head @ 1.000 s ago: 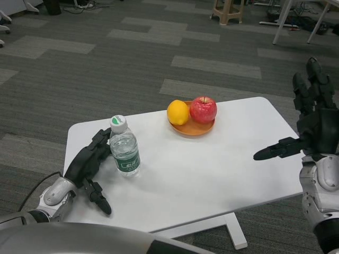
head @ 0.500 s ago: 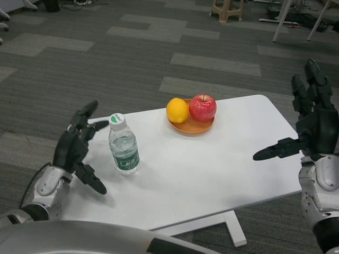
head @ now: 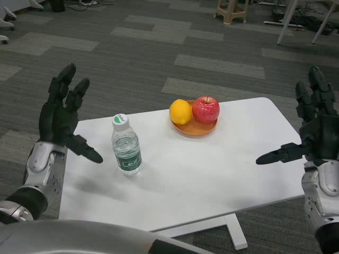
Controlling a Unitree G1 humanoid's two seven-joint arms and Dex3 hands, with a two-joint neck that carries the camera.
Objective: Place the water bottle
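Water bottle (head: 126, 145): stands upright on the left part of the white table (head: 212, 169), free, no hand on it.
Left hand (head: 62, 114): has released it and lifted away to the left, fingers apart, empty.
Right hand (head: 312, 132): waits at the right edge, fingers spread, empty.
Meaning: placing looks finished.

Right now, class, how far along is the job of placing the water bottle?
Done: the water bottle stands upright on the white table, apart from the fruit plate. In hand: nothing; the left robot hand and right robot hand are raised and open. Left: apparently nothing.
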